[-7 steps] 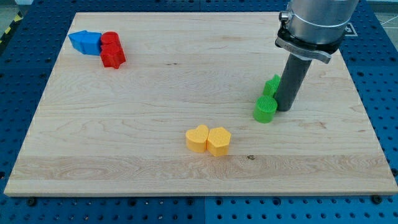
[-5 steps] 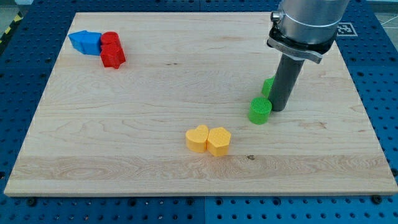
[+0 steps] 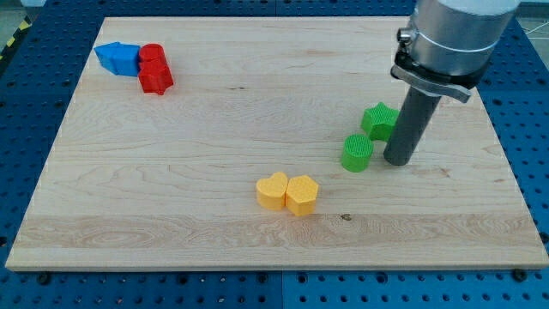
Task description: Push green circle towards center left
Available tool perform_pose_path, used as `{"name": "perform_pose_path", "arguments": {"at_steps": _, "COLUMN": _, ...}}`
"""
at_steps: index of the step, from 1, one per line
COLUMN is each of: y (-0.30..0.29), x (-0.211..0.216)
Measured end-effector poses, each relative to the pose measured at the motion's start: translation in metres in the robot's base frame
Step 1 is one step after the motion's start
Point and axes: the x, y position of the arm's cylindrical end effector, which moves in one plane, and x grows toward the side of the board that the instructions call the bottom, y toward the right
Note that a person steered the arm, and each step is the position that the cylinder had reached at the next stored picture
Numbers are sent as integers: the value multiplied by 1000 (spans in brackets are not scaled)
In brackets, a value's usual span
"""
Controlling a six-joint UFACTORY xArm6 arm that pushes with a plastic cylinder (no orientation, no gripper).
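My tip point(image 3: 399, 160) is standing just right of the green circle point(image 3: 357, 153), a sliver of board between; no jaws here, only a bare rod. Circle is sitting right of centre, green star point(image 3: 378, 119) close above it, possibly touching the rod. Yellow pair point(image 3: 287, 192) is lying lower centre

arm: upright, view's right | my tip point(image 3: 397, 160): on board
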Motion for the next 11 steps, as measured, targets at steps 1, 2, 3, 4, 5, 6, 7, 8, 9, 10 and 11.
{"name": "perform_pose_path", "arguments": {"at_steps": 1, "y": -14, "x": 0}}
{"name": "perform_pose_path", "arguments": {"at_steps": 2, "y": -28, "x": 0}}
{"name": "perform_pose_path", "arguments": {"at_steps": 3, "y": -40, "x": 0}}
{"name": "perform_pose_path", "arguments": {"at_steps": 4, "y": -52, "x": 0}}
{"name": "perform_pose_path", "arguments": {"at_steps": 5, "y": -64, "x": 0}}
{"name": "perform_pose_path", "arguments": {"at_steps": 6, "y": -77, "x": 0}}
{"name": "perform_pose_path", "arguments": {"at_steps": 7, "y": -89, "x": 0}}
{"name": "perform_pose_path", "arguments": {"at_steps": 8, "y": -101, "x": 0}}
{"name": "perform_pose_path", "arguments": {"at_steps": 9, "y": -112, "x": 0}}
{"name": "perform_pose_path", "arguments": {"at_steps": 10, "y": -125, "x": 0}}
{"name": "perform_pose_path", "arguments": {"at_steps": 11, "y": -138, "x": 0}}
